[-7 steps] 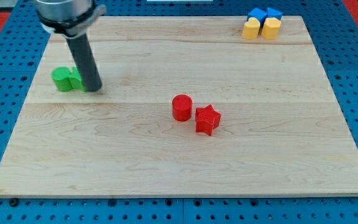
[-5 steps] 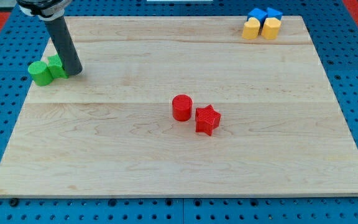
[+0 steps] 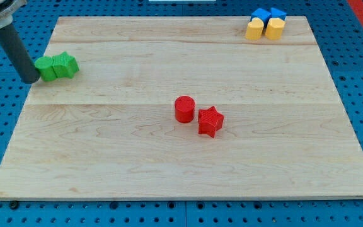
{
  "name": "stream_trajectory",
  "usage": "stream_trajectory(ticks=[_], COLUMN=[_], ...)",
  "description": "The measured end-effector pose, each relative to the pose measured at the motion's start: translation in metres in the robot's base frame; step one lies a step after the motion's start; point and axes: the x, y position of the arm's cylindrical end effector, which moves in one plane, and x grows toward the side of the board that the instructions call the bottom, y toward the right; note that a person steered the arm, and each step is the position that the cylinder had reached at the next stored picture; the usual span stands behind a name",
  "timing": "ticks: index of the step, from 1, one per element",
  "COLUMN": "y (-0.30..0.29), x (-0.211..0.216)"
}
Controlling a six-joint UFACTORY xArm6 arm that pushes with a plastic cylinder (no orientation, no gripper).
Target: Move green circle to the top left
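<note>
The green circle (image 3: pixel 45 68) lies at the board's left edge, in the upper left part of the view. A green star (image 3: pixel 65 65) touches it on its right side. My tip (image 3: pixel 30 80) is just left of the green circle, off the board's left edge and over the blue pegboard. The dark rod rises from it toward the view's top left corner.
A red circle (image 3: pixel 184 108) and a red star (image 3: pixel 210 121) sit together near the board's middle. Two blue blocks (image 3: pixel 268 14) and two yellow blocks (image 3: pixel 265 28) cluster at the top right corner. The wooden board (image 3: pixel 181 157) lies on blue pegboard.
My tip has moved from the right side of the green blocks to their left, past the board's edge. The two green blocks slid left, then up and slightly right.
</note>
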Motion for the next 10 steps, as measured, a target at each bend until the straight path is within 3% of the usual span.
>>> stream_trajectory(ticks=[3,7,9,10], y=[0.035,0.019,0.035,0.039], x=[0.009,-0.102,-0.070,-0.092])
